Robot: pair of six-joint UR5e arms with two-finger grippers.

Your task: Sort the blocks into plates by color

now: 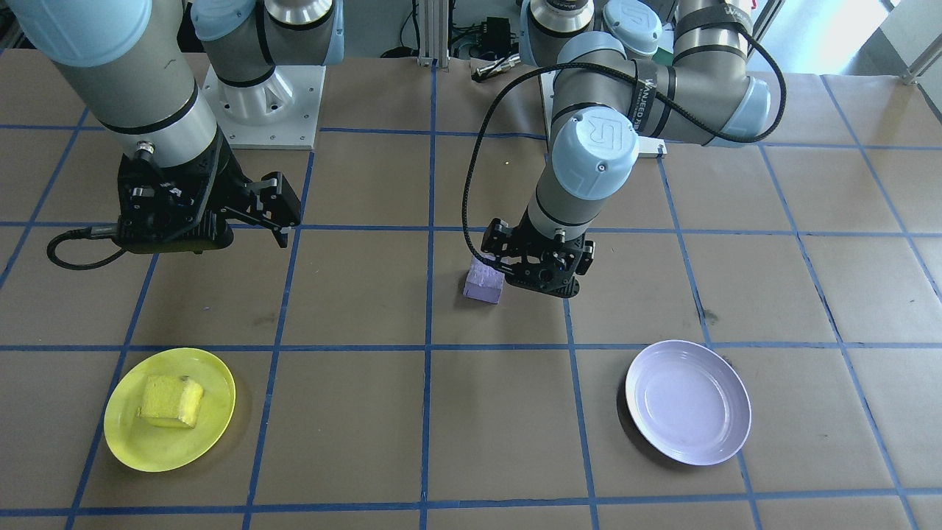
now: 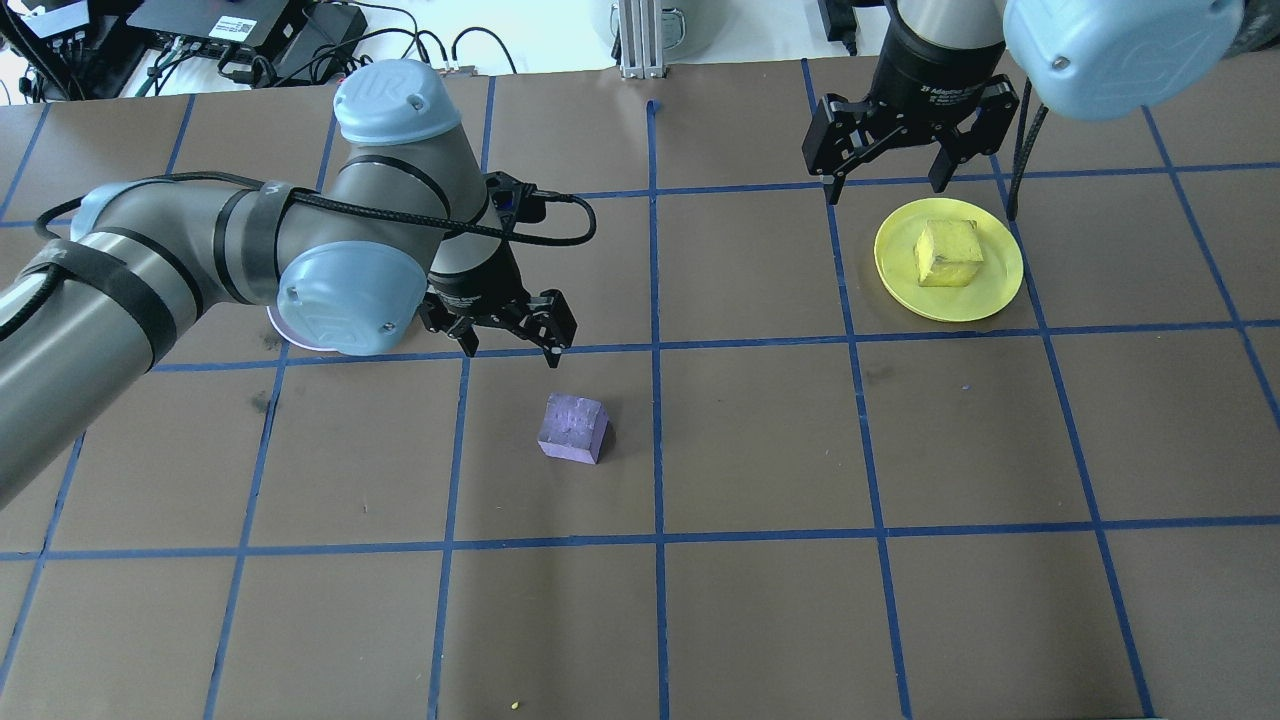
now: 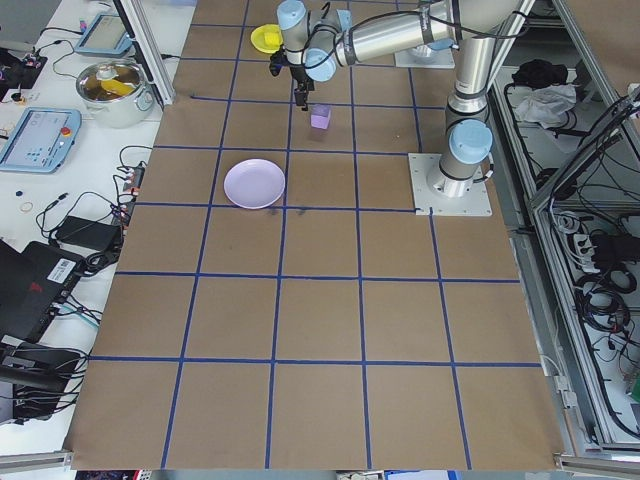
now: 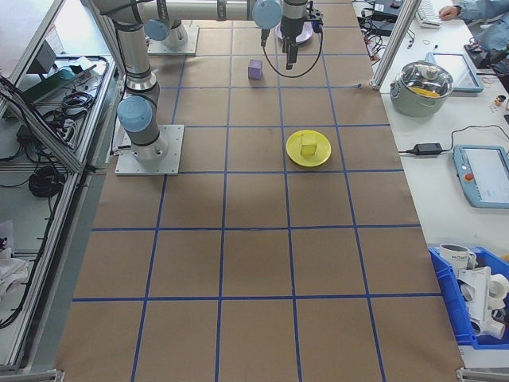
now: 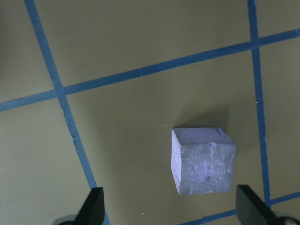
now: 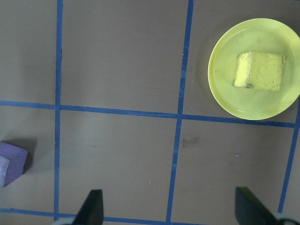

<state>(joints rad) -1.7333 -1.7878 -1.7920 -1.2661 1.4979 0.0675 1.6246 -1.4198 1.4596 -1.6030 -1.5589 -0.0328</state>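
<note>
The light purple block (image 2: 573, 428) (image 1: 483, 284) rests on the brown table near its middle. My left gripper (image 2: 510, 338) (image 5: 171, 211) hovers open just above and beside it; in the left wrist view the block (image 5: 202, 161) lies nearer one fingertip (image 5: 251, 206). The lavender plate (image 1: 688, 401) (image 3: 255, 183) holds nothing and is mostly hidden under my left arm in the overhead view. The yellow block (image 2: 948, 253) (image 6: 259, 71) lies in the yellow plate (image 2: 950, 300) (image 6: 220, 89). My right gripper (image 2: 885, 178) hangs open and holds nothing, above the table beside the yellow plate.
Blue tape lines divide the brown table into squares. The two arm base plates (image 1: 265, 103) stand at the robot's edge. Side benches hold a lidded pot (image 4: 425, 83), tablets (image 4: 481, 175), a blue bin (image 4: 477, 306) and cables. A person's sleeve (image 4: 477, 9) shows at the far bench.
</note>
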